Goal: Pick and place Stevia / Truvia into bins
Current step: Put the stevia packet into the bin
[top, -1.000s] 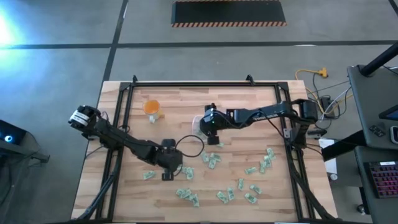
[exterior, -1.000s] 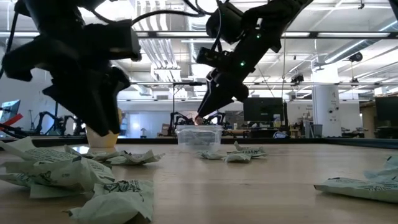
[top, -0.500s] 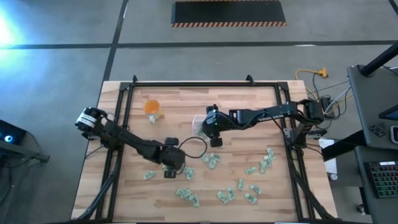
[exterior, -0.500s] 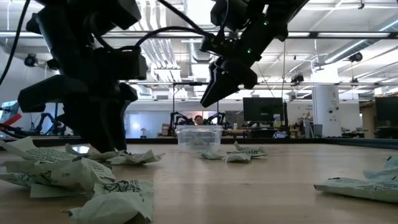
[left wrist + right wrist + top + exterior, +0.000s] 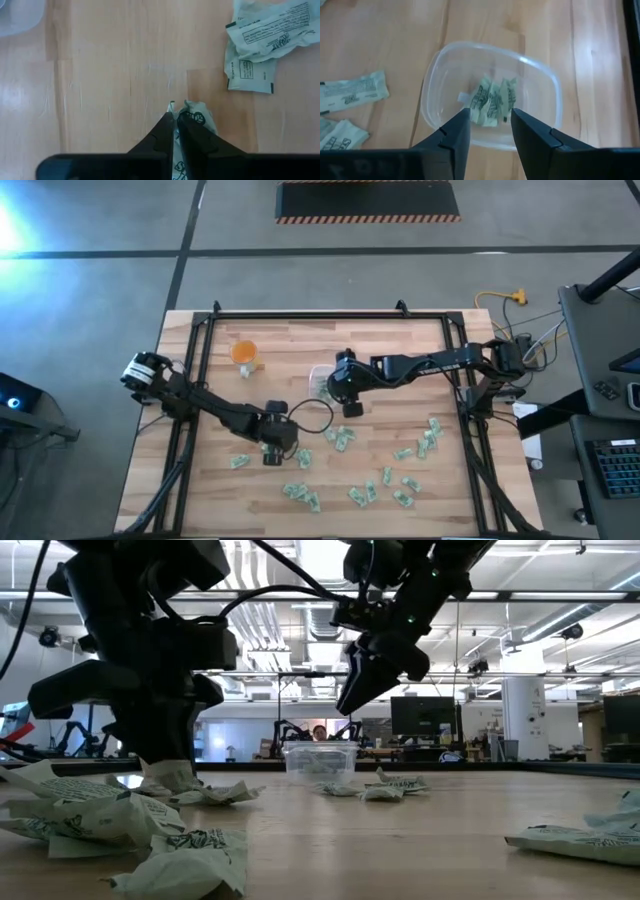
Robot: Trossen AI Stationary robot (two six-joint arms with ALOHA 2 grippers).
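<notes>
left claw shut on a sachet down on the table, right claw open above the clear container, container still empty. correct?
Not quite: the clear container is not empty. The right wrist view shows a few sachets in the container. The rest holds: the left claw is shut on a sachet at the table, the right claw open above the container.

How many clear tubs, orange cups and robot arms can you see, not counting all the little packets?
Clear tubs: 1
Orange cups: 1
Robot arms: 2, with the left gripper shut on a packet and the right gripper open over the tub
Total: 4
</notes>
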